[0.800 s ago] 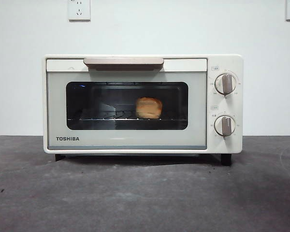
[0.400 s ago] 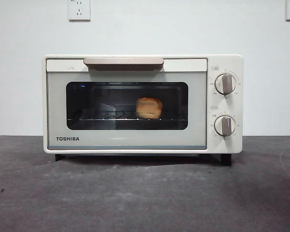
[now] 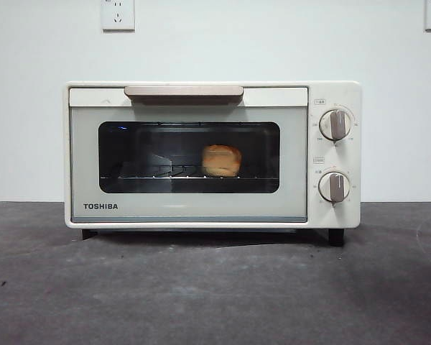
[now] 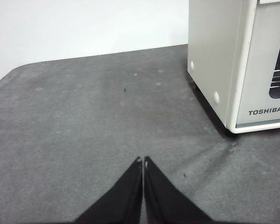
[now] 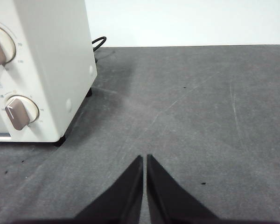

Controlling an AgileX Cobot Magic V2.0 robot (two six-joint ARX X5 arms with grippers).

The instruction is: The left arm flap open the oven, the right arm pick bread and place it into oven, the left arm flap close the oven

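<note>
One oven [image 3: 212, 154], door shut, one bread [image 3: 221, 160] on its rack, two knobs [image 3: 335, 124], left gripper [image 4: 143, 161] and right gripper [image 5: 144, 157] clenched, empty.

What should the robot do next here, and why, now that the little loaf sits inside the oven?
Probably nothing more than resting. The bread lies on the rack behind the oven's shut door, with the handle up at the top. The left end effector and right end effector are both shut, hanging over bare table beside the oven, holding nothing. All three steps look done.
</note>
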